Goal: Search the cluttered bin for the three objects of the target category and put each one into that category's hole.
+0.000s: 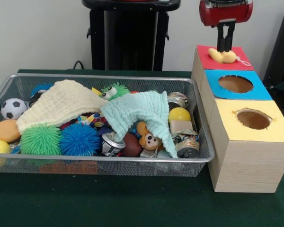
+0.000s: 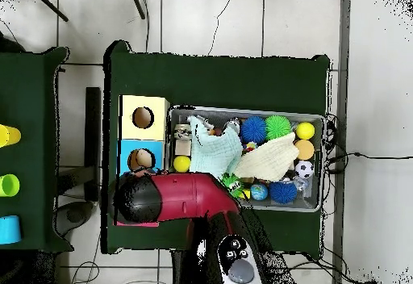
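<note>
My gripper (image 1: pixel 226 47) hangs over the red-topped box (image 1: pixel 206 56) at the far right. Its fingers stand close together, pinching the top of a yellow plush toy (image 1: pixel 223 57) that rests on the red top where the hole is. The wire bin (image 1: pixel 132 163) holds a brown monkey plush (image 1: pixel 149 138) under a mint cloth (image 1: pixel 137 111), and a green fuzzy toy with eyes (image 1: pixel 114 91) behind it. In the overhead view the red arm (image 2: pixel 181 198) hides the red box and the gripper.
A blue-topped box (image 1: pixel 235 85) and a yellow-topped box (image 1: pixel 253 119), each with a round hole, stand in a row before the red one. A cream cloth (image 1: pixel 61 101), spiky balls (image 1: pixel 78 139), cans (image 1: pixel 187 146), a soccer ball (image 1: pixel 13 108) and other balls crowd the bin.
</note>
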Motion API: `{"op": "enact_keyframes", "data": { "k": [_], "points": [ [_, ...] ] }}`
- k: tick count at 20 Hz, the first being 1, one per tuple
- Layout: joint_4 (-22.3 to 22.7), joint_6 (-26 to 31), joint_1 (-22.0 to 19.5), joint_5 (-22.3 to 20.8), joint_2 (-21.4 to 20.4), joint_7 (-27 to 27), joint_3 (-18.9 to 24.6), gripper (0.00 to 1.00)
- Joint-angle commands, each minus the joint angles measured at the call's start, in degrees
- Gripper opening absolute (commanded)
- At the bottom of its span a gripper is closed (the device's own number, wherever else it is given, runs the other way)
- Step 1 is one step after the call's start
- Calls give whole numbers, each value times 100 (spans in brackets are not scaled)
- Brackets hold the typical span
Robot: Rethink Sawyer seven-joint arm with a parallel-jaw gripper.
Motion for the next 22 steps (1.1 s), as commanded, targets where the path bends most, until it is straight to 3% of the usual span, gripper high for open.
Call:
{"op": "enact_keyframes", "data": {
  "k": [1, 13, 22],
  "points": [
    [411, 550, -99, 172, -239, 388, 251, 0],
    [316, 142, -40, -68, 164, 440, 176, 0],
    [889, -51, -88, -45, -197, 427, 208, 0]
  ]
}}
